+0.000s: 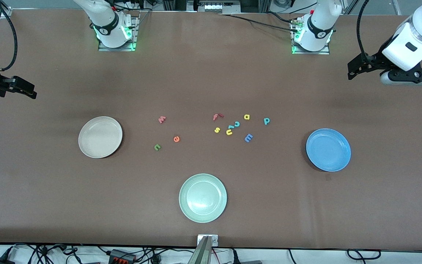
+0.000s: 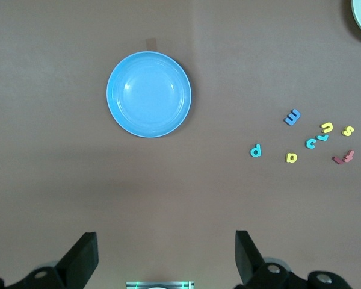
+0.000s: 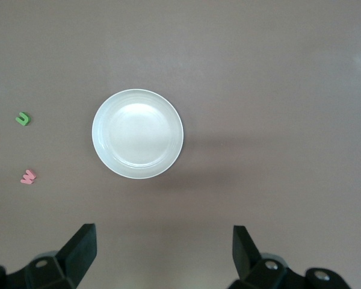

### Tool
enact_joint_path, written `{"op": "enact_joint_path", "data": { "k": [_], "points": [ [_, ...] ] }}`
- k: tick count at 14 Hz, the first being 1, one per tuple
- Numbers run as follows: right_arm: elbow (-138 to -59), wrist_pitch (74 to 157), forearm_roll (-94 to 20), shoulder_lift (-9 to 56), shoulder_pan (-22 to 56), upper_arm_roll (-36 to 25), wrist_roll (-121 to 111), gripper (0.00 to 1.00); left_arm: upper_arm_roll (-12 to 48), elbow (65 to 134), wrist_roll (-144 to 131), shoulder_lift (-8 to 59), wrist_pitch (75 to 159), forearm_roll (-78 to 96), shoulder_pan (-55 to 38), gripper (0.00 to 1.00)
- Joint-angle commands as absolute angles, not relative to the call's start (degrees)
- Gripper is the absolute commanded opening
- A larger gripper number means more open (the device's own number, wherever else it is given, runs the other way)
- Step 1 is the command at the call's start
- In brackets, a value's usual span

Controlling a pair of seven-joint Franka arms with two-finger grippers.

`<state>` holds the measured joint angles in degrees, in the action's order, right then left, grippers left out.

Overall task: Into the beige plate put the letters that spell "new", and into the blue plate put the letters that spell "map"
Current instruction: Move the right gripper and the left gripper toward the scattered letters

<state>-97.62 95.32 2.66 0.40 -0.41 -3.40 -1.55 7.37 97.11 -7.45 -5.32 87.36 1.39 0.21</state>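
My two arms wait raised at the two ends of the table [image 1: 211, 73]. My left gripper [image 2: 165, 259] hangs over the table at the left arm's end, near the blue plate [image 1: 328, 149], with its fingers [image 2: 84, 256] spread wide and nothing between them. My right gripper [image 3: 162, 256] hangs over the right arm's end, near the beige plate [image 1: 100, 137], also wide apart and holding nothing.

I count three plates. The green plate [image 1: 203, 198] is the biggest and lies nearest to the front camera, in the middle. The beige plate and the blue plate have no letters in them.

I count more than ten small letters, all on the bare table between the beige and the blue plate. Three lie toward the beige plate: the w [image 1: 162, 119], the e [image 1: 176, 139] and the n [image 1: 157, 147], well apart from each other. The rest lie toward the blue plate, among them the f [image 1: 216, 117], the s [image 1: 217, 129], the u [image 1: 229, 131], the c [image 1: 236, 124], the a [image 1: 247, 117], the p [image 1: 266, 120] and the m [image 1: 248, 138]. The u and the c lie close to each other.
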Motion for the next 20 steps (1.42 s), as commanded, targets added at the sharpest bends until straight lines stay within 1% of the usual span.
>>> {"op": "enact_joint_path", "data": {
  "k": [1,8,10,12,15,16,17,20],
  "points": [
    [-97.5,95.0,1.8,0.4,-0.4,-3.0,-2.6,1.00,7.6,95.5,-7.9,-4.6,86.2,2.2,0.5,1.00],
    [-97.5,94.7,1.8,1.8,0.1,-2.7,-2.5,1.00,7.6,95.5,-8.0,-4.4,86.2,2.1,0.4,1.00],
    [-97.4,94.7,1.7,1.9,0.1,-2.7,-2.5,1.00,7.6,94.4,-8.7,-3.4,86.0,2.6,0.4,1.00],
    [-97.2,94.8,1.6,1.8,-0.3,-3.2,-2.5,1.00,7.8,94.3,-8.6,-1.9,85.8,2.5,-0.4,1.00],
    [-97.2,94.7,1.4,1.8,-0.1,-3.2,-2.5,1.00,8.2,94.4,-7.4,1.7,81.3,2.2,-1.1,1.00],
    [-97.2,94.7,1.4,1.7,-0.1,-3.2,-2.5,1.00,8.3,94.4,-7.1,3.1,81.4,2.1,-1.2,1.00],
    [-97.2,94.8,1.4,1.7,-0.1,-3.1,-2.5,1.00,8.3,94.4,-7.1,4.5,82.5,1.9,-2.1,1.00],
    [-97.3,94.8,1.3,1.9,-0.1,-2.9,-2.5,1.00,8.3,96.3,-7.7,9.0,91.1,2.0,-6.1,1.00]
  ]
}}
